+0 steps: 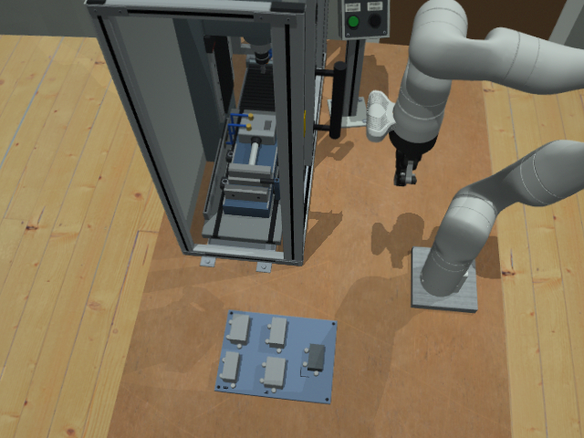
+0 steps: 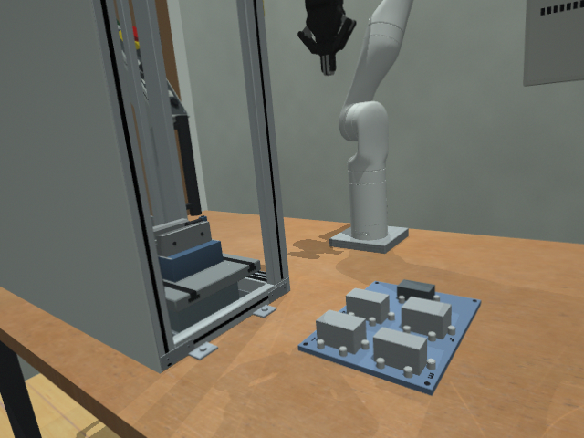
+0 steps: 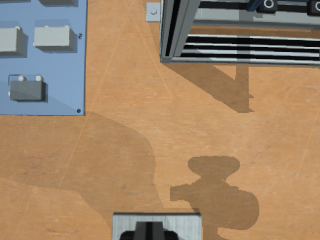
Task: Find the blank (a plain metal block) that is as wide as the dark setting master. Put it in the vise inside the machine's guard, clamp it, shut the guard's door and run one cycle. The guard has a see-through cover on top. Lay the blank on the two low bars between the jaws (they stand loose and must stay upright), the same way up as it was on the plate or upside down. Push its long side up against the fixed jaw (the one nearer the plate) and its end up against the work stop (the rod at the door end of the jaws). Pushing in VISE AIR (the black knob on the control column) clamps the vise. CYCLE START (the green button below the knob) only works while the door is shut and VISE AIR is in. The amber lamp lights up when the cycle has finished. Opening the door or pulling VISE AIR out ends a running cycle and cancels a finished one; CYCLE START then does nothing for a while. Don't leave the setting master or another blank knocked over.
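Note:
My gripper (image 1: pixel 404 181) (image 2: pixel 328 71) (image 3: pixel 150 231) is shut and empty, high above the table between the guard and the arm's base. Several light grey blanks stand on the blue plate (image 1: pixel 295 391) (image 2: pixel 453 358) (image 3: pixel 65 102), all upright. The dark setting master (image 1: pixel 315 357) (image 2: pixel 415 290) (image 3: pixel 27 90) stands at its arm-side edge. Inside the guard, the fixed jaw (image 1: pixel 246 192) (image 2: pixel 183 239) and moving jaw (image 1: pixel 248 170) show no blank between them; the low bars are hard to make out. The work stop (image 1: pixel 268 181) is at the door end. The door handle (image 1: pixel 338 101) (image 2: pixel 188 164) shows; the door appears slid back.
The guard's corner post (image 1: pixel 293 141) (image 2: pixel 266 141) stands between plate and vise. The control column carries the green CYCLE START (image 1: pixel 353 21) and black VISE AIR knob (image 1: pixel 374 20); whether the knob is in cannot be told. The arm's base (image 1: pixel 420 301) (image 2: pixel 396 237) (image 3: pixel 117 225) is beside the guard.

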Available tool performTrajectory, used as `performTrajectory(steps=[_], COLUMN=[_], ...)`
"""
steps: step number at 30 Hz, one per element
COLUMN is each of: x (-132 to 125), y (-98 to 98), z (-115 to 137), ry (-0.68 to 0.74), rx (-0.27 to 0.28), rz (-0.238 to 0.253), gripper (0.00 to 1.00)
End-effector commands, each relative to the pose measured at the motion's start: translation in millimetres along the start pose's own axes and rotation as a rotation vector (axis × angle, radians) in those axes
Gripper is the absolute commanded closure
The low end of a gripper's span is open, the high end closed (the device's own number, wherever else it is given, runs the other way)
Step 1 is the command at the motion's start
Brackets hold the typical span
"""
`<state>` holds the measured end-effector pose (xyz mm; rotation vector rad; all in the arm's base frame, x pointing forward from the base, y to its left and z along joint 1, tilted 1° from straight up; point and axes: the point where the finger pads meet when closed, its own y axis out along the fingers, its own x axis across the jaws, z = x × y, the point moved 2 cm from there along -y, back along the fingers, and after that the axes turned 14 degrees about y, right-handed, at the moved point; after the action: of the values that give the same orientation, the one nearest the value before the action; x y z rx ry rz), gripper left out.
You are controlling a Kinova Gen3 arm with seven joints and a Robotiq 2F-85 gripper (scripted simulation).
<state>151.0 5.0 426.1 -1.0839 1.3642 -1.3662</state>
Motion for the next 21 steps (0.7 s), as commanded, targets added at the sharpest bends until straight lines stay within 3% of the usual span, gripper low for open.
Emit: performTrajectory(steps=[1,8,13,21], x=[-5,-5,-49,-49], y=[1.8,1.8,17.8,17.8], z=[4,4,22,22], ry=[0.002,0.002,0.002,0.002], rx=[0.002,0.002,0.002,0.002], rz=[-0.005,-0.005,-0.005,-0.005], gripper=[0.9,0.9,0.9,0.9])
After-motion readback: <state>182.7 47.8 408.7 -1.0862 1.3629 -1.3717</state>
